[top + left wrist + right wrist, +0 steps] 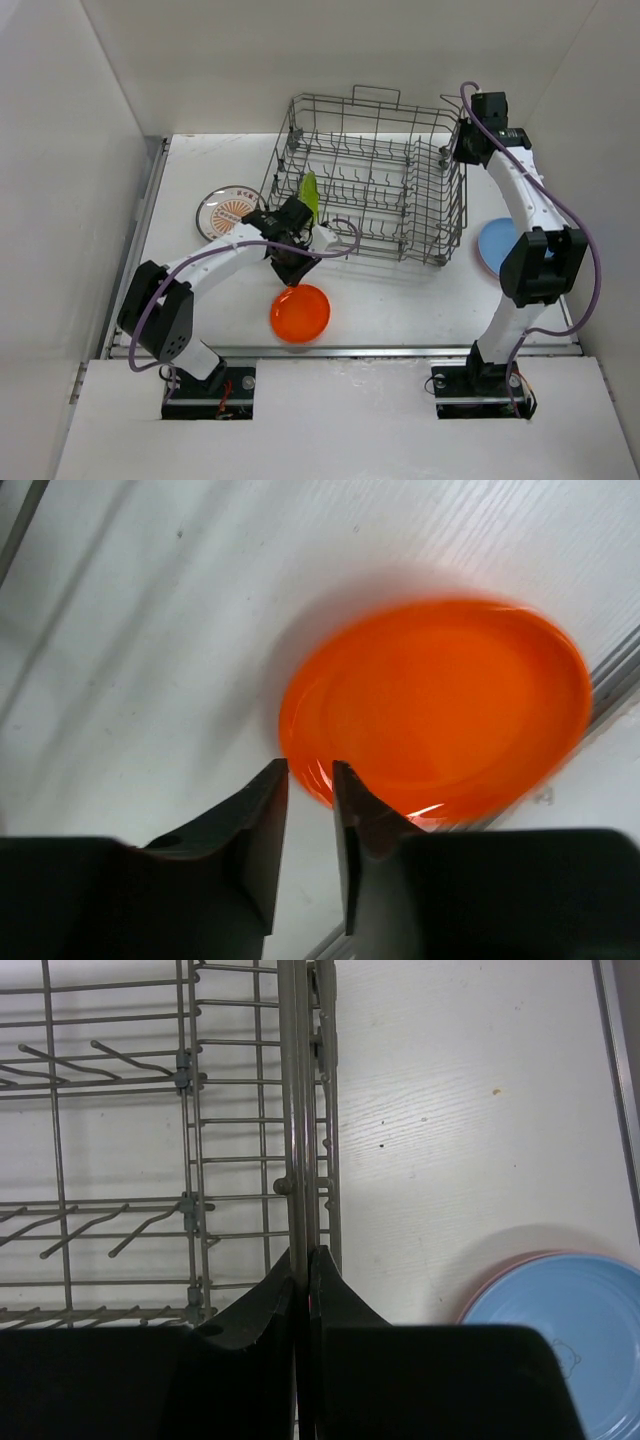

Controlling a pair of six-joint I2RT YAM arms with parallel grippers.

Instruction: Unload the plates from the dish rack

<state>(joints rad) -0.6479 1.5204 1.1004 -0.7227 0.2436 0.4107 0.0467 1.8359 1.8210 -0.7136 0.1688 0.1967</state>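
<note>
Top view: 1 lime green plate is left standing among the tines of the dish rack. The orange plate, sunburst plate and light blue plate are lying on the surface.

Left wrist: the left pincer is hovering barely parted, holding nothing, at the orange plate's rim.

Right wrist: the right pincer is clamping the rack's right side wire.

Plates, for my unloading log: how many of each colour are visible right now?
Orange plate: 1
Lime green plate, in the dish rack: 1
Light blue plate: 1
Pink plate, under the blue: 1
White patterned plate: 1
Total: 5
</note>
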